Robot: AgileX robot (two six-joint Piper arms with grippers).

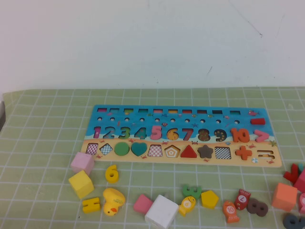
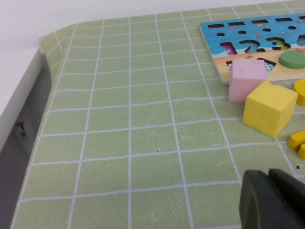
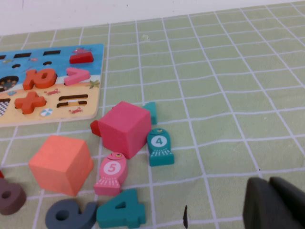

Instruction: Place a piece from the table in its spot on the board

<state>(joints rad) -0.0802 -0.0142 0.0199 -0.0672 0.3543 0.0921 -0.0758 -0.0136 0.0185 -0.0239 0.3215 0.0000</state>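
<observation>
While board (image 1: 181, 136) lies mid-bench (image 1: 43, 143), loose yellow 6 (image 1: 111, 173) sits at its 7 o'clock, nearer left arm. Left gripper (image 2: 268, 177) low beside yellow cube (image 2: 269, 108), fingers together, empty. Right gripper (image 3: 269, 183) near teal 4 (image 3: 121, 210), fingers together, empty.

So the surface (image 1: 47, 138) is covered with a light green mat with a white grid printed on it, filling the lower half of the frame. Behind it, across the upper half, there's a plain white wall (image 1: 152, 43) with a few dark scuffs near the upper right. Lighting is soft and even. At the far left edge a white ledge (image 2: 19, 90) borders the mat.
</observation>
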